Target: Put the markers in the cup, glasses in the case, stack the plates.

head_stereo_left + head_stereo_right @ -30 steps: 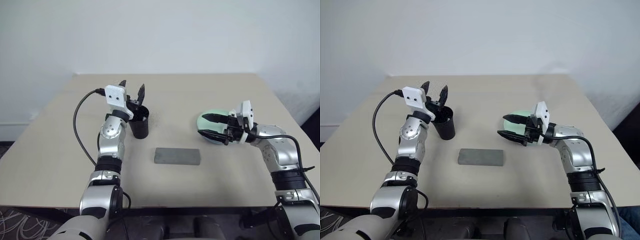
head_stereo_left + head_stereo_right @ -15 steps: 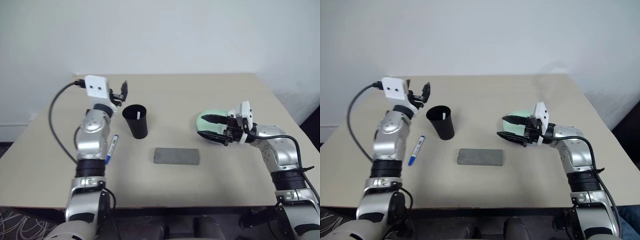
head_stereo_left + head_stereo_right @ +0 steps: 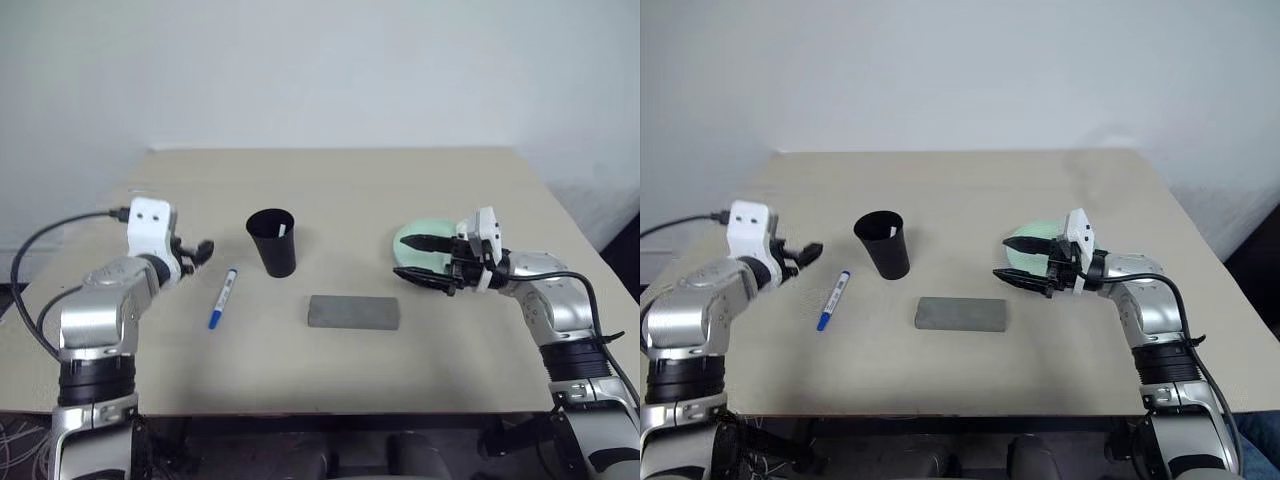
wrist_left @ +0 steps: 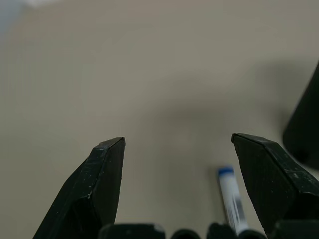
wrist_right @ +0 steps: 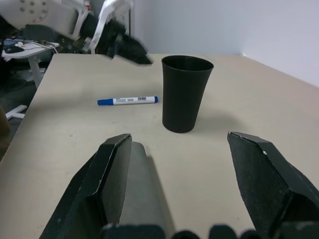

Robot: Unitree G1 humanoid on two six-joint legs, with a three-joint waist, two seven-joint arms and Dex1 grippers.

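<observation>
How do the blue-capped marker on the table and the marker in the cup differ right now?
The blue-capped marker lies flat on the table, in full view; the other marker stands inside the cup, with just a white tip showing at the rim. The first lies loose between the left gripper and the cup; the second is already stowed. Both show white barrels.

Even, soft overhead light; faint shadows on table (image 3: 350, 190). Left wrist view blurred; cup (image 4: 305, 129) out of focus.
</observation>
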